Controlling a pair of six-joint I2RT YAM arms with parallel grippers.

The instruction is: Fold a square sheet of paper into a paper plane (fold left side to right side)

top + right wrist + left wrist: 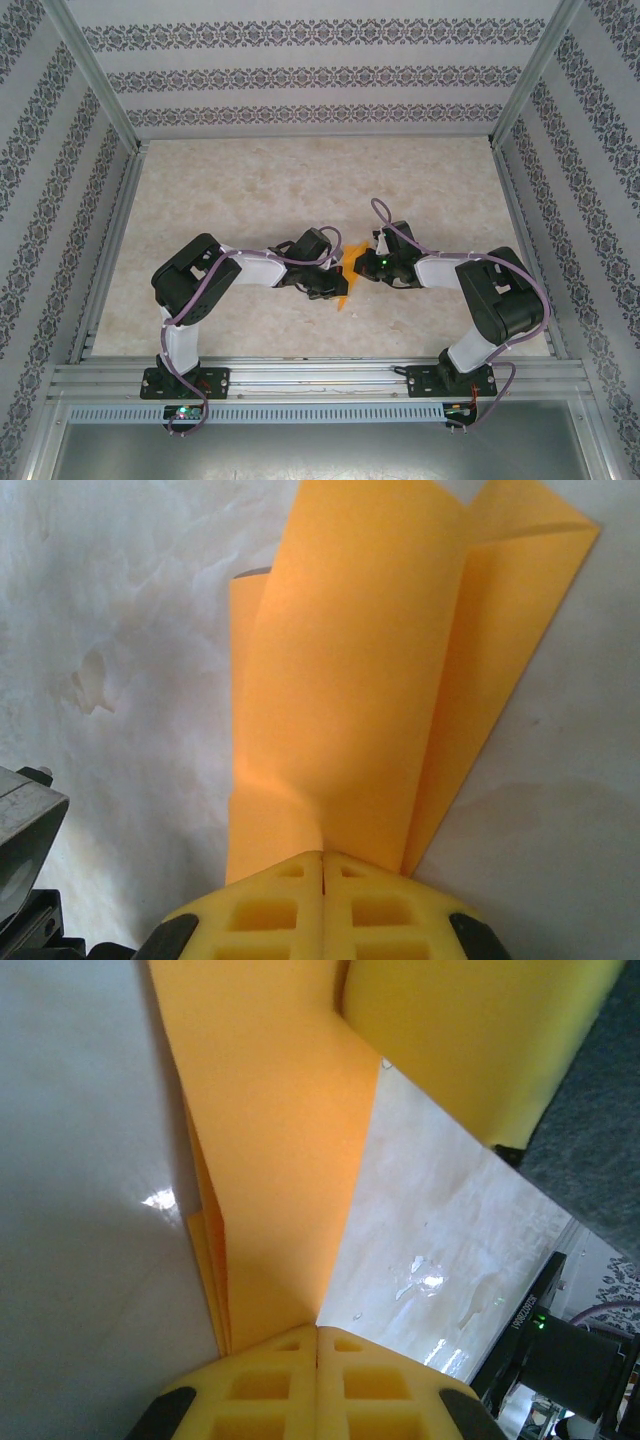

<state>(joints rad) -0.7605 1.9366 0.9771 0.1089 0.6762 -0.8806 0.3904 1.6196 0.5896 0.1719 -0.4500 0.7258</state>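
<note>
nearest the lens in the left wrist view: the yellow fingertips of the left gripper (318, 1358), pressed together, with the square sheet of paper (285, 1160) pinched in the seam between them. the paper runs straight away from the tips. stacked edges show along its left side, so it is creased into several layers there.

right wrist view: the right gripper (322, 872) is likewise closed, its tips meeting on the sheet's near edge. the paper rises away from the tips as a curled, partly folded panel with one flap behind on the right.

top view: the sheet (343, 292) sits mid-table (250, 190), held between the two grippers and mostly hidden by them. the left gripper (328, 284) comes at it from the left, the right gripper (362, 266) from the right. the visible orange strip has its long axis running roughly near to far, across the line joining the grippers. whether the sheet rests on the surface or hangs just off it: cannot tell.

judgement: neither arm is nearer, since both have hold. for a left-to-right fold, the left-held edge would have to travel over toward the right-held one, with the right grip as anchor.

count: sheets 1; arms 2; grippers 2, both clamped on the same sheet.
</note>
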